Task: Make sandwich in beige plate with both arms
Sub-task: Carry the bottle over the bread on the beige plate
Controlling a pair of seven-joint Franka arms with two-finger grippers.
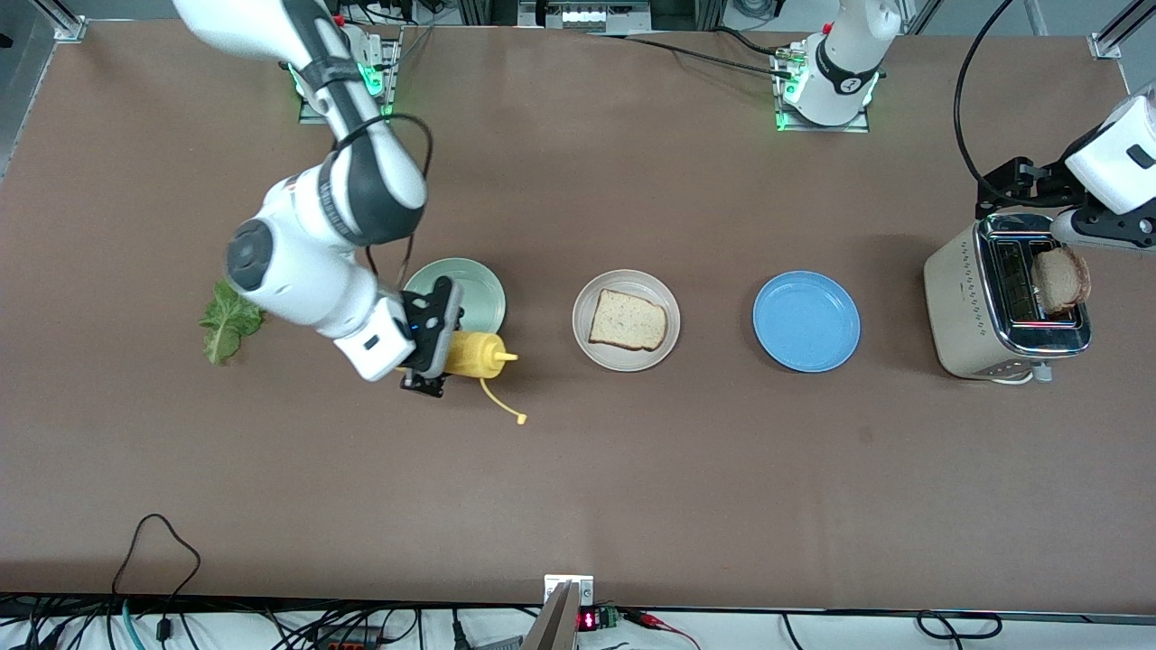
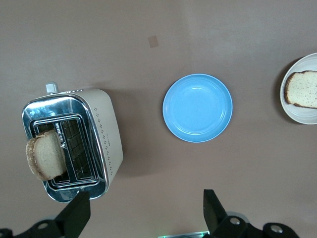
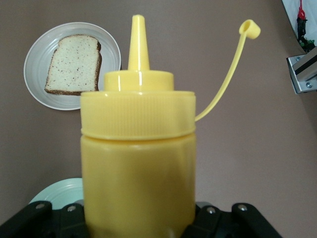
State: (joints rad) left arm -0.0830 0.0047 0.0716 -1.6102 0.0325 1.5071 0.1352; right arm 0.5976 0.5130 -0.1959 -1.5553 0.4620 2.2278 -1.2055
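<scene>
One toast slice [image 1: 629, 320] lies on the beige plate [image 1: 591, 348] at mid-table, also in the right wrist view [image 3: 74, 64]. A second slice [image 1: 1062, 280] stands up out of the toaster [image 1: 971, 307] slot. The lettuce leaf [image 1: 228, 322] lies on the table at the right arm's end. My right gripper [image 1: 432, 348] is shut on a yellow squeeze bottle [image 1: 474, 354], held sideways with its nozzle toward the beige plate and its tethered cap [image 1: 519, 417] hanging off. My left gripper [image 2: 143, 215] hangs open and empty above the table beside the toaster [image 2: 106, 139].
A mint-green plate [image 1: 474, 289] sits beside the bottle, partly under the right hand. A blue plate [image 1: 806, 321] lies bare between the beige plate and the toaster. Cables run along the table's edge nearest the front camera.
</scene>
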